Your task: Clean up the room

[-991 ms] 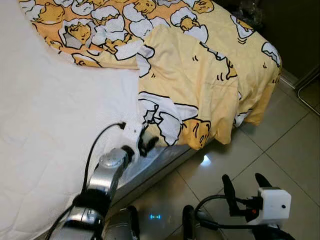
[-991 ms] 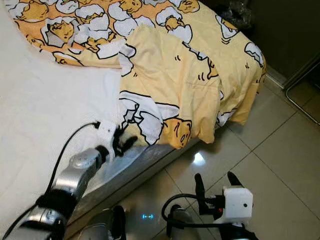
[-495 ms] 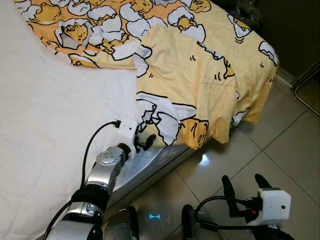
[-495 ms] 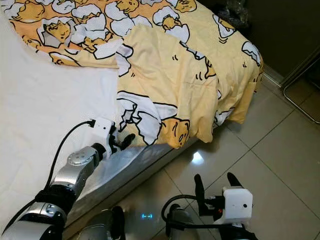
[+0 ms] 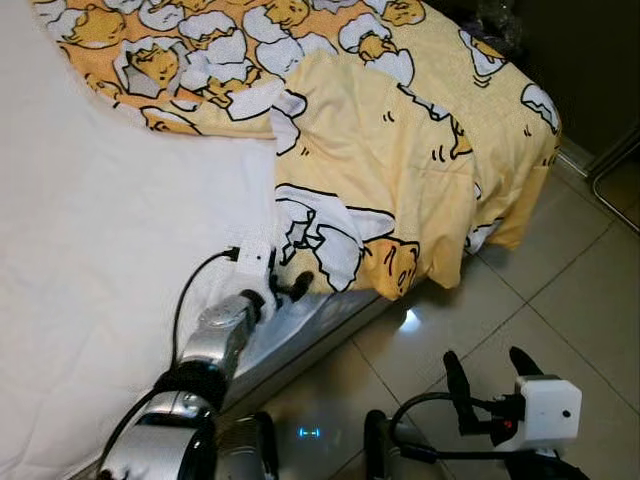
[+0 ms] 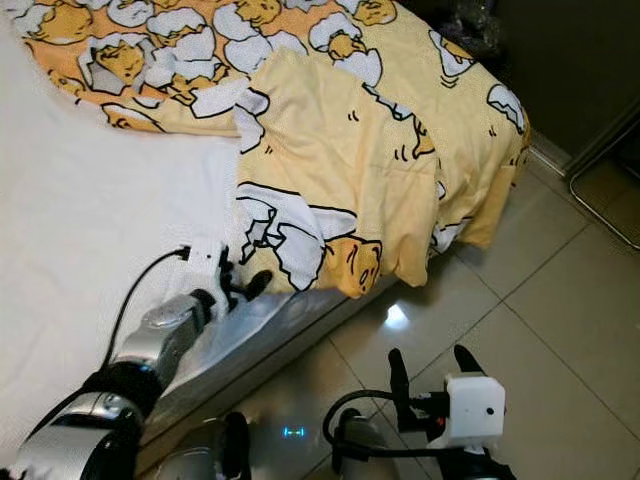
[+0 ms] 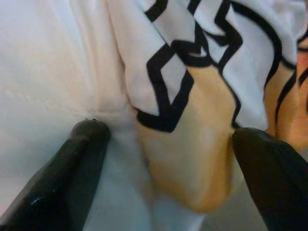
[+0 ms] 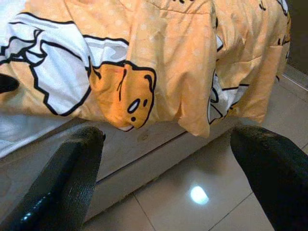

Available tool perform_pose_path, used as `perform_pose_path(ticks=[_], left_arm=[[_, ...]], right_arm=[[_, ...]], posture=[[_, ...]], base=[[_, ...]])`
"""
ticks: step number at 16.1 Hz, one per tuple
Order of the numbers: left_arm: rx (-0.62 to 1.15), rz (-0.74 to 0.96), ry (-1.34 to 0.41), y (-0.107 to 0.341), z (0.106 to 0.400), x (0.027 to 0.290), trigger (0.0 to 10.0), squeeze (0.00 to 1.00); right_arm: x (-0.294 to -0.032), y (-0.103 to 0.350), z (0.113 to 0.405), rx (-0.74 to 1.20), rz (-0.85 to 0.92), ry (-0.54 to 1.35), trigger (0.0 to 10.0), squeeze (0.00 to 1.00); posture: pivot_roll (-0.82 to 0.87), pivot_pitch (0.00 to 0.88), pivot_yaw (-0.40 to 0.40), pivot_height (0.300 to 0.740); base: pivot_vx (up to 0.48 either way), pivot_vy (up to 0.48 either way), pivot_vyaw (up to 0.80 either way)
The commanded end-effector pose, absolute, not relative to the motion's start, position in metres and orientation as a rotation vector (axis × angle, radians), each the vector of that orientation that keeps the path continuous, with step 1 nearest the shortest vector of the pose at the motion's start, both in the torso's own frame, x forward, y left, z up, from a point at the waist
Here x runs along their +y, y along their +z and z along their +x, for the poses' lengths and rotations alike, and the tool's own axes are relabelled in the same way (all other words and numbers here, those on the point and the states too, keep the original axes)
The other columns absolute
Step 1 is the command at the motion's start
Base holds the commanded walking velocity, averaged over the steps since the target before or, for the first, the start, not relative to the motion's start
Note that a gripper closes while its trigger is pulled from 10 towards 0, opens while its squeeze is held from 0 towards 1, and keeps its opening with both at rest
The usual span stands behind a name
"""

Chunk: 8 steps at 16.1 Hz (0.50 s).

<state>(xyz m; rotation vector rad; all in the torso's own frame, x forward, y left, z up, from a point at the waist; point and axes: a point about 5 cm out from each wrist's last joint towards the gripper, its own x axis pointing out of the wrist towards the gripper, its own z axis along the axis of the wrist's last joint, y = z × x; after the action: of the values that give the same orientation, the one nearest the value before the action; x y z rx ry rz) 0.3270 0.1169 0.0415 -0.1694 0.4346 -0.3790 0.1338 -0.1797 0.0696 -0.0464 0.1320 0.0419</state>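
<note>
Basically the job here is the yellow cartoon-egg print duvet (image 5: 380, 160), bunched across the upper half of the frame on the white quilted mattress (image 5: 100, 230), with one folded flap hanging off the bed edge at centre toward the beige tiled floor (image 5: 560, 300). My read: soft, light, floppy fabric, no stiffness, so it will drape and slide over the smooth mattress rather than lift as one piece; a loose pinch on a single layer may slip, while a bunched corner or hem should hold better. Best grab point looks like the lowest corner of the hanging flap, the white-and-black printed bit at centre of frame. The left gripper (image 5: 287, 287) is right there, at the mattress edge just left of centre; in the left wrist view its two black fingers (image 7: 72, 173) are spread apart with the duvet corner (image 7: 192, 159) sitting between them, one finger against the mattress, the other at the fabric's far side, nothing clamped yet. So the corner is in the jaws' gap, touching or nearly touching, waiting for a close. The right gripper (image 5: 492, 382) hangs low at the lower right of the frame over the floor, fingers parted and empty, well apart from the duvet.
</note>
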Motion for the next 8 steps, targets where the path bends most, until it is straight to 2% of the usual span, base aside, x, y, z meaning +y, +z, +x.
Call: perform_pose_path(ticks=[1,3,7,8], left_arm=[[0.547,-0.269,-0.386,0.022,0.314,0.106,10.0,0.0],[0.557,-0.352,-0.392,0.022,0.314,0.093,10.0,0.0],[0.569,-0.356,-0.451,0.02,0.31,0.076,10.0,0.0],[0.545,-0.224,-0.512,0.02,0.307,0.071,5.7,0.0]], right_arm=[[-0.182,0.069,0.131,0.147,-0.04,0.041,10.0,0.11],[-0.183,0.069,0.131,0.147,-0.047,0.044,10.0,0.1],[-0.185,0.069,0.131,0.148,-0.054,0.041,10.0,0.1],[-0.184,0.069,0.131,0.148,-0.054,0.042,10.0,0.1]], posture=[[-0.12,0.231,-0.018,0.74],[-0.13,0.219,-0.019,0.74],[-0.14,0.211,-0.02,0.74],[-0.13,0.219,-0.019,0.74]], base=[[0.0,0.0,0.0],[0.0,0.0,0.0],[0.0,0.0,0.0],[0.0,0.0,0.0]])
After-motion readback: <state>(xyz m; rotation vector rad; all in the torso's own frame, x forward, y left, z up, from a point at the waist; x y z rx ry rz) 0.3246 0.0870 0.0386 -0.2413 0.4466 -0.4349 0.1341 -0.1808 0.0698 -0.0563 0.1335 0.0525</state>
